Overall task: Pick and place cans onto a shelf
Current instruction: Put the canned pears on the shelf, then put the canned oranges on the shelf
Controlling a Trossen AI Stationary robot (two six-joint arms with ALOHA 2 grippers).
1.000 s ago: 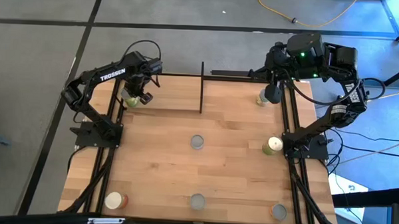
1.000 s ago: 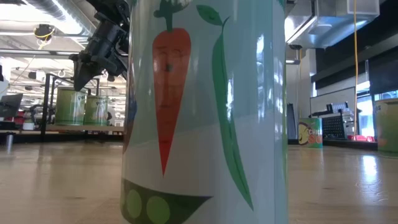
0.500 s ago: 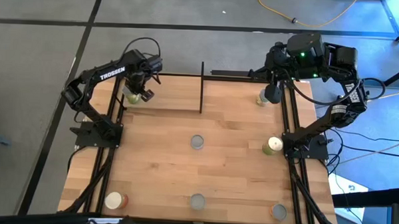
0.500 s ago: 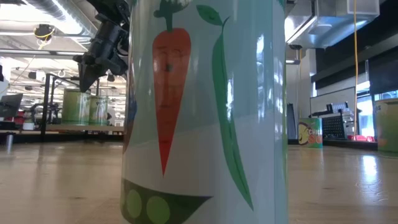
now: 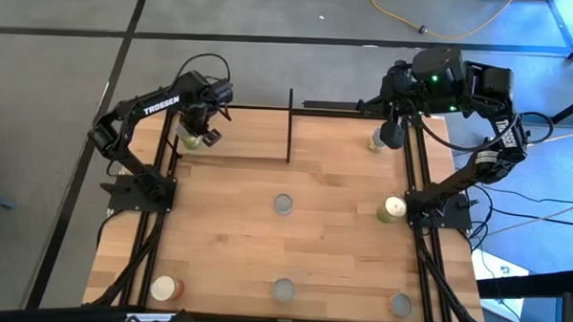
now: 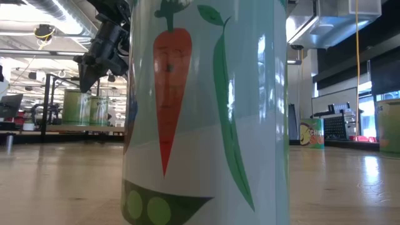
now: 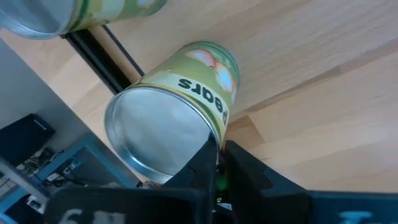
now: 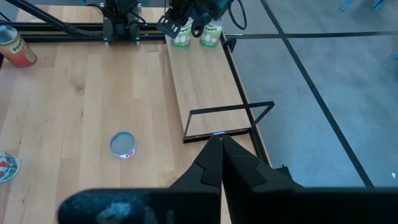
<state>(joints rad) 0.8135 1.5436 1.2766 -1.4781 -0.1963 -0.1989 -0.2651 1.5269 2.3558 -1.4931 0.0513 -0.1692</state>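
Here the left gripper (image 5: 203, 131) hangs over the far left end of the shelf (image 5: 249, 136), the light-wood board framed in black rods along the far edge of the table (image 5: 227, 235). Its fingers (image 7: 214, 168) are closed on a can's rim and just starting to open; in the left wrist view they sit on either side of the wall of a green-yellow can (image 7: 180, 118) standing on the shelf, with a second green can (image 7: 87, 15) beside it near the black rail. The right wrist view shows the same pair of cans (image 8: 196, 34) side by side at that end of the shelf, under the left gripper.

The right gripper (image 5: 391, 134) waits at the far right corner of the table, closed and empty, next to another can (image 5: 377, 142) by the black post.

The other cans are spread over the table: a grey-topped one (image 5: 283, 204) near the middle, a green one with a pale top (image 5: 392, 210) at the right edge, a red-orange one (image 5: 165, 289) at the near left corner, a grey one (image 5: 283, 290) at the near edge in the middle, and one (image 5: 400, 304) at the near right corner.

In the low view a can with a carrot and pea pod on its label (image 6: 206, 112) fills most of the picture.
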